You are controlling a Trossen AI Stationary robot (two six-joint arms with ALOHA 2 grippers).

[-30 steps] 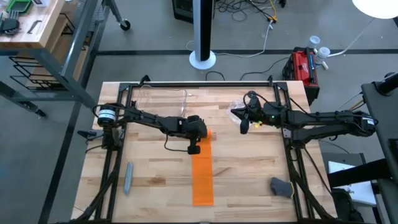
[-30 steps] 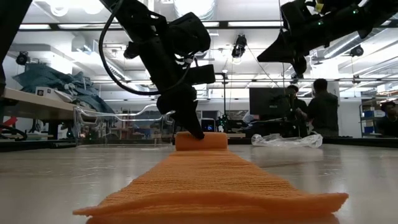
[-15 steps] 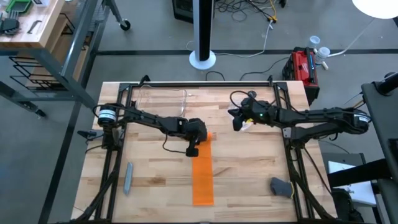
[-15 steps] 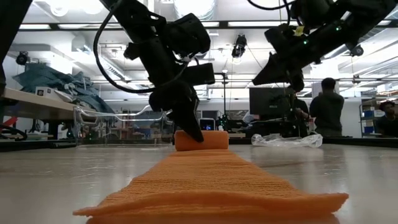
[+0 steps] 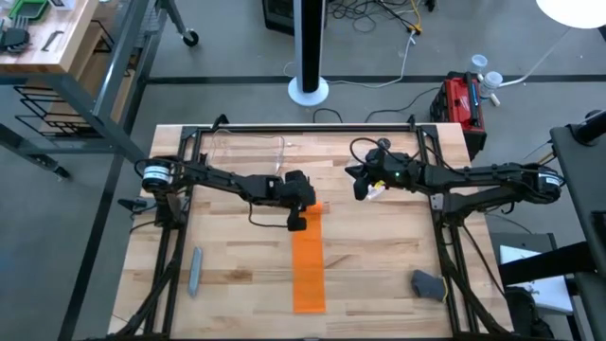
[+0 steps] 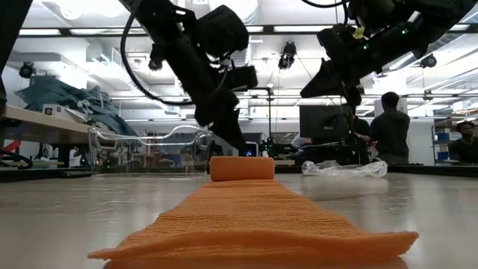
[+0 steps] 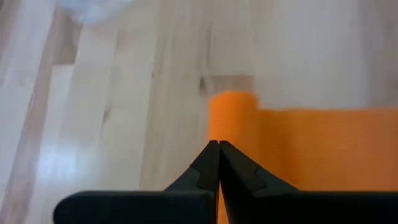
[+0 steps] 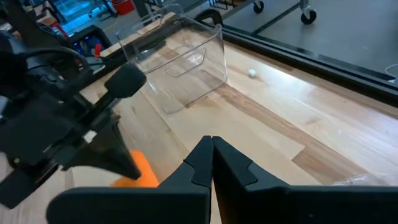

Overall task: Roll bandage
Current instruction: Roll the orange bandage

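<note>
The orange bandage [image 5: 308, 270] lies as a long strip on the wooden table, running from near the front edge toward the middle. Its far end is rolled into a short stubby roll [image 6: 241, 168] that rests on the table. My left gripper [image 6: 237, 143] is shut and hangs just above the roll's left part without touching it; in its wrist view the tips [image 7: 217, 146] point at the roll [image 7: 231, 106]. My right gripper [image 5: 360, 188] is shut with nothing in it [image 8: 211, 140]. It hovers above the table, to the right of the roll.
A clear plastic box [image 5: 248, 152] stands at the far left behind the roll. Crinkled clear wrap [image 6: 343, 168] lies at the far right. A grey bar [image 5: 195, 270] lies near the left front, a dark grey object [image 5: 428, 282] near the right front. People stand in the room behind [image 6: 388, 127].
My left gripper, whose shut tips were on top of the roll's left part, has lifted straight up off it and hangs clear above it. The roll has stayed in place. My right gripper has gone toward the table's left, closer to the roll.
</note>
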